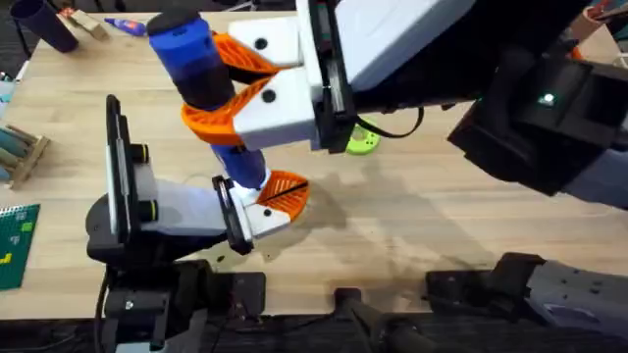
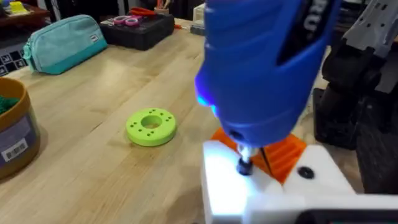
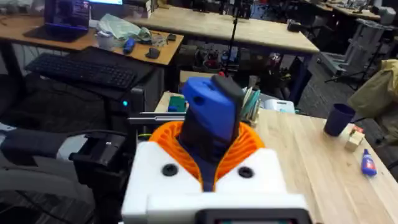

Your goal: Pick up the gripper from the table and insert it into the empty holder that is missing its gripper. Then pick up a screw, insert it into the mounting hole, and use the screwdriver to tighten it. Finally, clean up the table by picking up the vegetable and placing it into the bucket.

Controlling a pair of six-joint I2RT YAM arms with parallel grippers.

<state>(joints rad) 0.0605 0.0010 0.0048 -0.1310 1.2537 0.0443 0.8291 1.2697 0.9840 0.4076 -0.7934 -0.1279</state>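
blue, fat cylindrical screwdriver (image 1: 201,69) stands clamped in the right gripper (image 1: 240,83), its tip down on the small orange fan-shaped gripper (image 1: 283,191) seated in the white holder (image 1: 177,211), left of centre.

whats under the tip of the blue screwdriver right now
In the left wrist view the screwdriver points its bit at a small dark screw head on the gripper, on its white base. The screw's shank and the hole are hidden.

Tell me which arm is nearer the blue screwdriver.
Right. The right gripper is clamped around the screwdriver, holding it tip-down. The left arm sits low at the table's near left, its gripper right under the tip.
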